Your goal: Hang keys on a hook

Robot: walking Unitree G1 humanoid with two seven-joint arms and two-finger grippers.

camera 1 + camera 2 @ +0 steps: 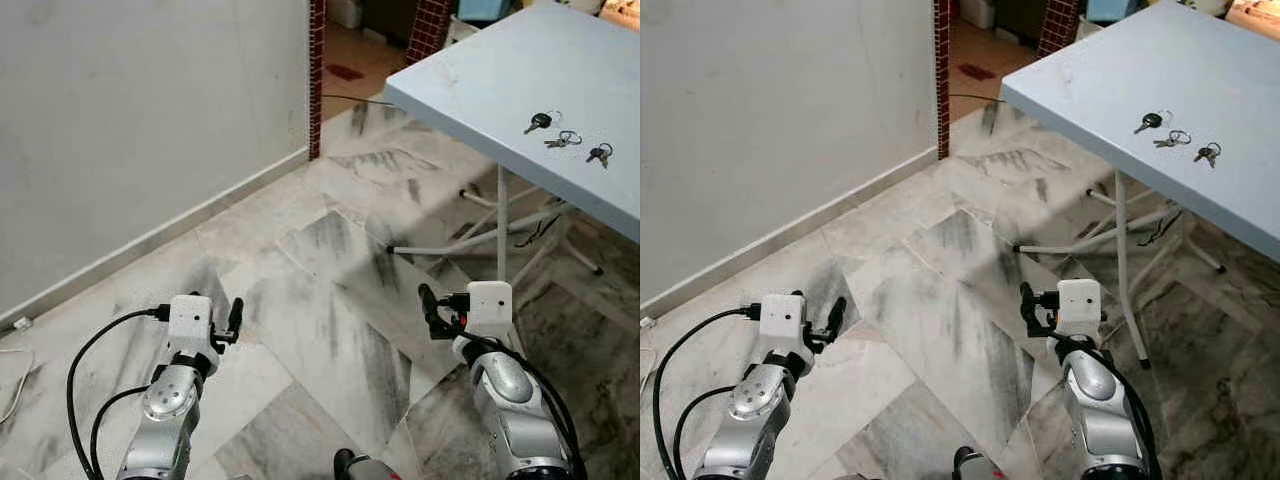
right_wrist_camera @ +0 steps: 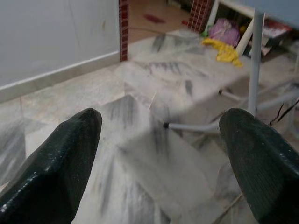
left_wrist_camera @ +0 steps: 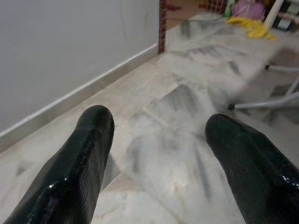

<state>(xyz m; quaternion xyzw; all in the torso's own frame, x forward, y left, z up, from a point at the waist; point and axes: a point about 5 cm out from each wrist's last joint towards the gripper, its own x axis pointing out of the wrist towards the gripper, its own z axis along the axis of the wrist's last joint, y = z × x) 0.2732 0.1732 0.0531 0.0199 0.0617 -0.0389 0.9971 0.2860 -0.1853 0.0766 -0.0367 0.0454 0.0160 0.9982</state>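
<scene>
Left eye view: three sets of keys lie on the pale blue folding table (image 1: 470,70), well ahead of both arms: a black-headed key (image 1: 540,121), a silver bunch on a ring (image 1: 563,139) just beside it, and a dark bunch (image 1: 600,153) nearest the table's edge. The left gripper (image 3: 159,140) and right gripper (image 2: 163,135) are held high over the marble floor (image 1: 330,300), each with fingers spread wide and holding nothing. The right wrist view adds a yellow cloth (image 2: 226,50) under the table.
</scene>
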